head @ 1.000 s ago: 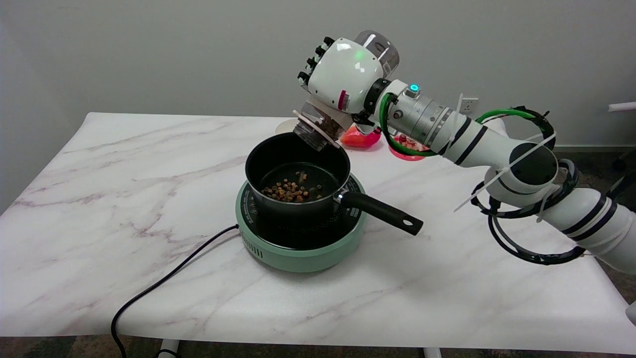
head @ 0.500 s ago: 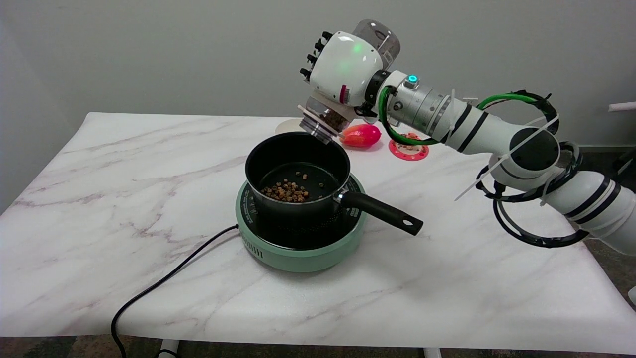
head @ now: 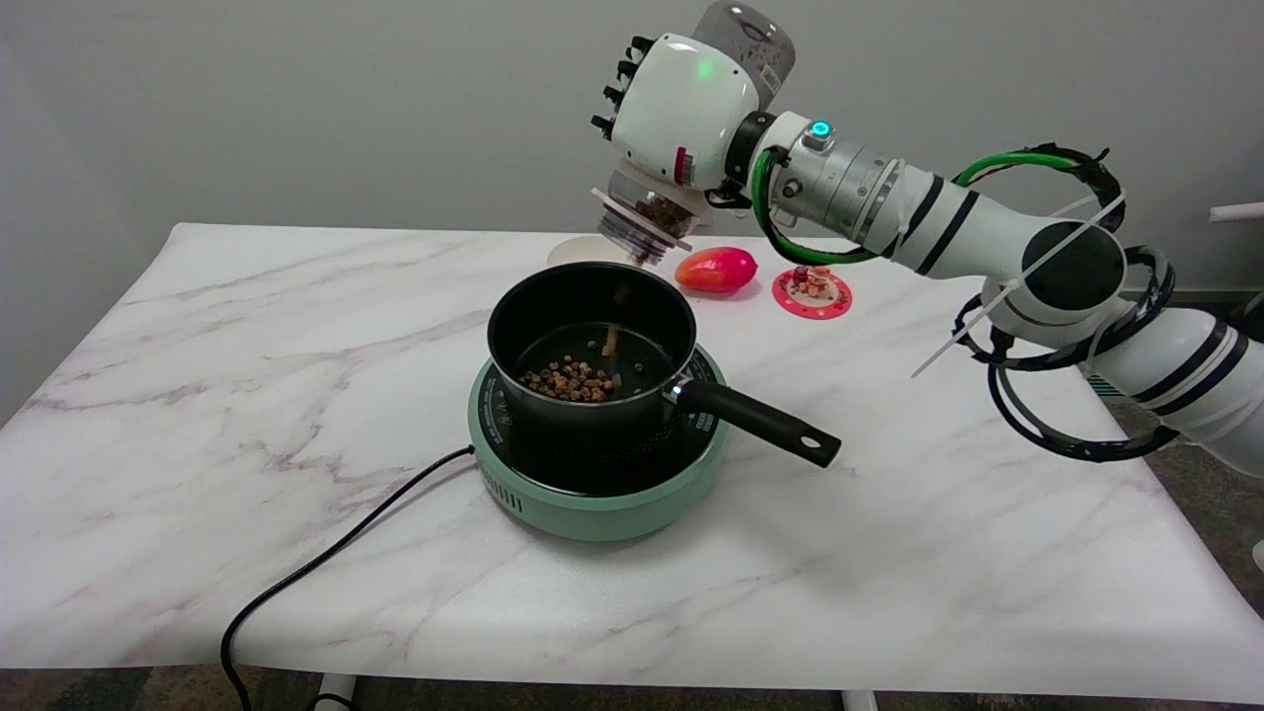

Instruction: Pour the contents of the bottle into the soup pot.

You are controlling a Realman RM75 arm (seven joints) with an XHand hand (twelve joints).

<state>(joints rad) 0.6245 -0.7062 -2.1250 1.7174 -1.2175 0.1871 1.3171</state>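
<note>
My right hand (head: pixel 679 111) grips a clear bottle (head: pixel 644 219), tipped mouth-down and to the left, above the far rim of the black soup pot (head: pixel 591 346). Brown pellets sit at the bottle's mouth, and a few are falling as a blurred streak inside the pot. A small heap of brown pellets (head: pixel 575 379) lies on the pot's bottom. The pot stands on a green round hotplate (head: pixel 596 474), its black handle (head: pixel 758 422) pointing right. Most of the bottle is hidden behind the hand; its base pokes out at the top.
A black cord (head: pixel 326 563) runs from the hotplate to the table's front left edge. Behind the pot lie a red fruit-like object (head: pixel 717 269), a pink round coaster with small bits (head: pixel 812 292) and a pale disc (head: pixel 583 252). The marble table (head: pixel 247 395) extends wide to the left.
The hand has risen and moved slightly back with the bottle, tilting it steeper. Pellets are now falling into the pot. The red object and coaster are now uncovered.
</note>
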